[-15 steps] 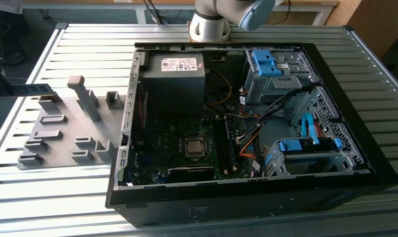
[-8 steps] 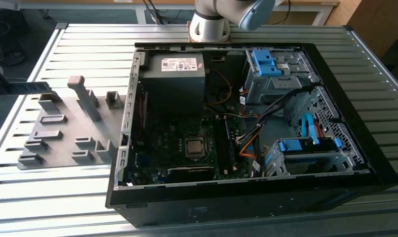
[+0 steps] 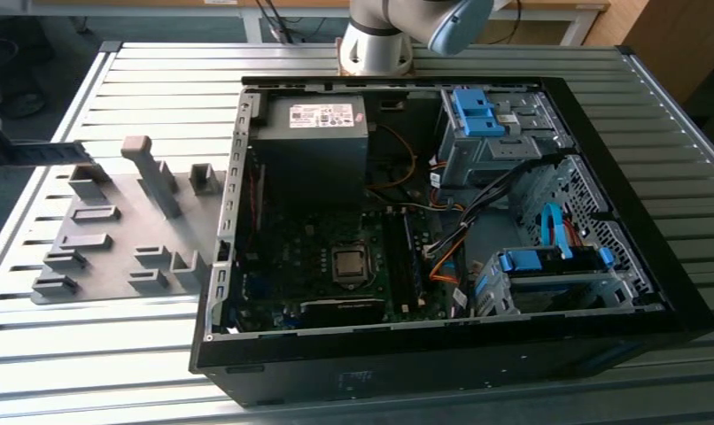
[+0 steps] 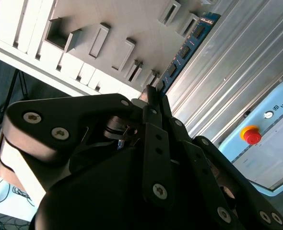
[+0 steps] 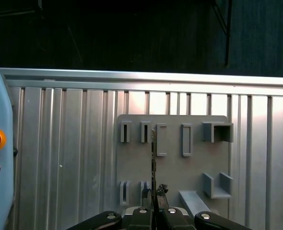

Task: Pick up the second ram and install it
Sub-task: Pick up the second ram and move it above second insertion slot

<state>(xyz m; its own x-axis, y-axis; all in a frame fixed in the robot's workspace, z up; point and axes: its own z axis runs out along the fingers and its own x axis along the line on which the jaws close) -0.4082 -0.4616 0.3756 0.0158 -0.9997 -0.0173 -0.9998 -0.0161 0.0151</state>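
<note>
The black metal gripper [image 5: 154, 190] pointed straight down at the ribbed aluminium worktop [image 5: 74, 158]. Its fingers were pinched tight on one end of the second ram [image 4: 184, 50], the long thin dark circuit-board stick with black chips. The stick sat edge-on over the flat grey plastic holder plate [image 5: 172, 172], between its slot blocks. Couldn't tell if it touched. The open black PC case [image 3: 452, 354] stood just beside the plate.
</note>
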